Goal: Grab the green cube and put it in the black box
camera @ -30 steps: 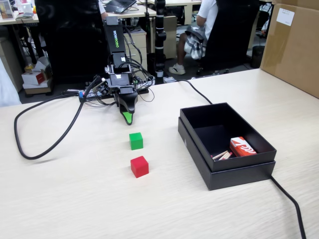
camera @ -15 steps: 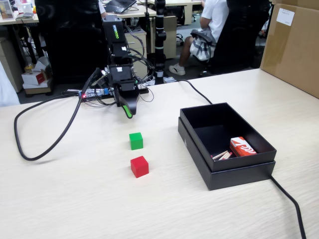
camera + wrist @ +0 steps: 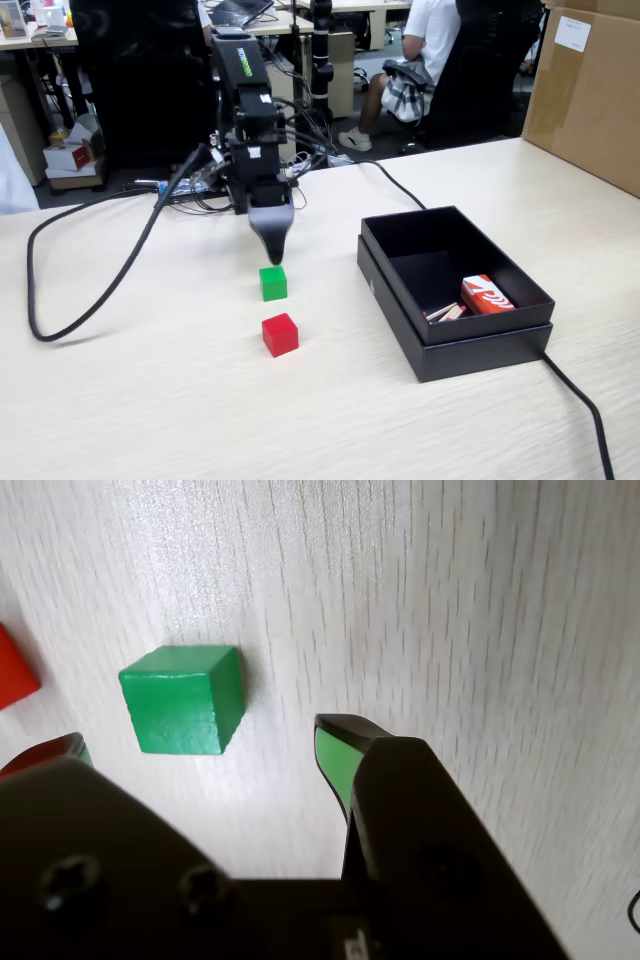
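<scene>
Your gripper (image 3: 205, 742) has swung forward and now hovers just behind the green cube (image 3: 272, 283). Its jaws are spread, holding nothing. Lower them around the cube next; the black box (image 3: 497, 337) waits right.

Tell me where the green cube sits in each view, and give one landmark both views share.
Fixed view: the green cube lies left of centre on the table, just below the claw tip.
Wrist view: the green cube is at centre left, beyond the claw.
Shared landmark: the red cube, at the wrist view's left edge.
</scene>
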Controlling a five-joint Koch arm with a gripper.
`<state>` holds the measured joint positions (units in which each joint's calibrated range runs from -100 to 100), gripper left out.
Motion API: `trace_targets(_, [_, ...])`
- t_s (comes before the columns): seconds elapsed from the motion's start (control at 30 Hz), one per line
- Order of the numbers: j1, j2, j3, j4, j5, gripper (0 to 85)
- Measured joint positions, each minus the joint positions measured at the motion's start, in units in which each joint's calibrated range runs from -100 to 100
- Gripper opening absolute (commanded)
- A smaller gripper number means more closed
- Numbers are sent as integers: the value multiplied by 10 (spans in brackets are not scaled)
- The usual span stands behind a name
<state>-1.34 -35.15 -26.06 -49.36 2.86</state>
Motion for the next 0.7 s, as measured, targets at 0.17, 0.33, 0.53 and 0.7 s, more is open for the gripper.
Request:
trace_targets(0.17, [-6,69,41,0,0,452])
trace_targets(0.33, [-10,118,54,0,-1,452])
trace_targets(0.53, [-10,146,55,0,-1,451])
trace_targets(0.7, [-10,172,74,1,-1,449])
